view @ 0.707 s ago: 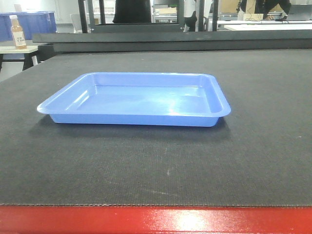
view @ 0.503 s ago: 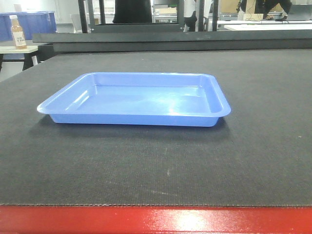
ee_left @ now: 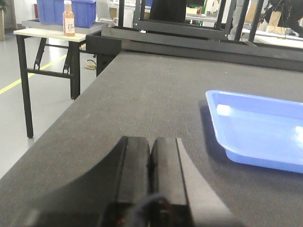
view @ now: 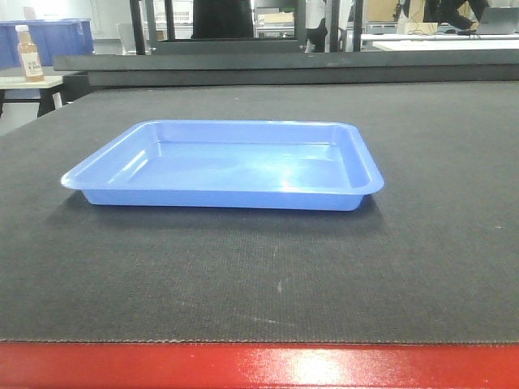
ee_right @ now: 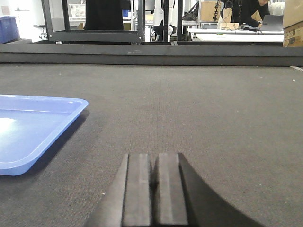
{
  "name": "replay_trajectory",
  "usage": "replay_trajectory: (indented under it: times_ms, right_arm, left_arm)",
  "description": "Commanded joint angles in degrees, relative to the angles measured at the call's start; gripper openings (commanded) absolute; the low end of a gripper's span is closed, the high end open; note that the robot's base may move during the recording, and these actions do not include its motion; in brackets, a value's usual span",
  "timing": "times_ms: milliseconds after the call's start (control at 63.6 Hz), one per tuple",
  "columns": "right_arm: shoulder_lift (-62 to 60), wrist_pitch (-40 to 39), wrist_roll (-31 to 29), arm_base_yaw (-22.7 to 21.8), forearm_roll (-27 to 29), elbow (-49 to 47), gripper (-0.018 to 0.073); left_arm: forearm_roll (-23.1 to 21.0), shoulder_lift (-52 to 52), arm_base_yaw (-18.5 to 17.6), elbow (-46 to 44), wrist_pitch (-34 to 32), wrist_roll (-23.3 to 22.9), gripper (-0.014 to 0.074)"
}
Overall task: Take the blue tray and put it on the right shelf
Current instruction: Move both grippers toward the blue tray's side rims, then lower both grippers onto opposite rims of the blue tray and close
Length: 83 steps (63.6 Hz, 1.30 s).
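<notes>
**Approach stage, before any contact.** The blue tray [view: 223, 166] lies flat and empty on the dark felt table [view: 438, 267]. It sits slightly left of the table's middle, well back from the red front edge and well short of the far edge. One long side faces the front edge.

The left gripper [ee_left: 150, 161] rests low over the felt toward the table's left edge. Its two dark fingers [ee_left: 135, 163] are pressed together along a thin seam and hold nothing. In the left wrist view the tray's near left corner lies ahead and to the right, apart from the gripper. The right gripper [ee_right: 154, 168] is likewise closed on nothing, with its pads [ee_right: 170, 175] side by side. In the right wrist view the tray's right corner lies ahead and to the left, also clear of it. By this reading the tray sits between the two arms, with neither touching it.

The step in hand appears to be the reach for the tray, and the grasp has not begun. The next move calls for at least one gripper to open, travel to the flared rim and close across the thin wall. A two-sided hold at opposite short ends would probably keep so wide and shallow a tray level.

The right shelf cannot be made out in any view, so the carry direction cannot be judged here. A bottle [view: 31, 53] on a side table and dark-blue bins [view: 61, 36] behind it stand beyond the far left corner and play no part in the task.
</notes>
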Motion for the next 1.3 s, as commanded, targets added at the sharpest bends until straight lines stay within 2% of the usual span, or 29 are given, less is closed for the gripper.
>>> replay_trajectory:
  times_ms: [0,173,220,299,409,503,582,692,786,880,1053,1148,1289]
  right_arm:
    - [-1.1,-5.4,-0.4,0.0,0.0,-1.3,0.0055]
    - [-1.1,-7.7,-0.3,0.0,0.1,-1.8,0.0055]
    - [-1.1,-8.2,-0.3,0.0,0.2,-3.6,0.0055]
    - [-0.4,-4.4,-0.3,-0.1,0.2,-9.9,0.0055]
    - [4.7,2.5,-0.3,0.0,0.2,-21.1,0.0057]
    - [11.3,6.1,-0.3,0.0,0.2,-29.0,0.0083]
    - [18.4,7.1,-0.3,0.0,0.2,-33.9,0.0232]
    - [26.4,7.3,-0.3,1.0,0.2,-37.8,0.0503]
    - [32.7,8.9,-0.8,3.5,-0.3,-40.7,0.0641]
    - [40.9,12.2,-0.8,7.9,-0.3,-45.7,0.0623]
    - [54.6,20.6,-0.8,15.7,0.8,-58.6,0.0623]
    - [63.0,27.2,-0.2,18.8,3.3,-66.7,0.0623]
    - [76.1,38.2,3.5,19.5,4.3,-79.1,0.0623]
  left_arm:
    - [-0.2,-0.9,-0.2,1.8,-6.0,0.0,-0.0048]
    - [-0.2,-0.5,-0.2,0.8,-12.1,0.0,-0.0048]
    - [-0.2,-0.5,-0.2,-1.4,-11.6,0.0,-0.0048]
    - [1.9,0.6,-0.2,-8.3,-3.8,0.0,-0.0048]
    - [2.2,5.3,-0.2,-19.9,8.6,0.0,-0.0045]
    - [2.2,11.4,-0.2,-28.2,15.8,0.0,0.0023]
    - [2.1,17.9,-0.2,-33.4,19.8,0.0,0.0173]
    - [0.9,26.4,-0.2,-37.6,20.7,0.0,0.0359]
    - [-0.5,32.9,-1.2,-41.3,20.3,0.7,0.0407]
    - [-0.2,39.7,-4.7,-46.4,21.5,2.4,0.0407]
    - [-0.2,54.3,-10.5,-58.5,30.1,3.0,0.0405]
    - [-0.1,62.8,-11.8,-65.7,35.2,4.2,0.0402]
    - [-0.1,76.2,-12.3,-78.1,43.2,4.2,0.0402]
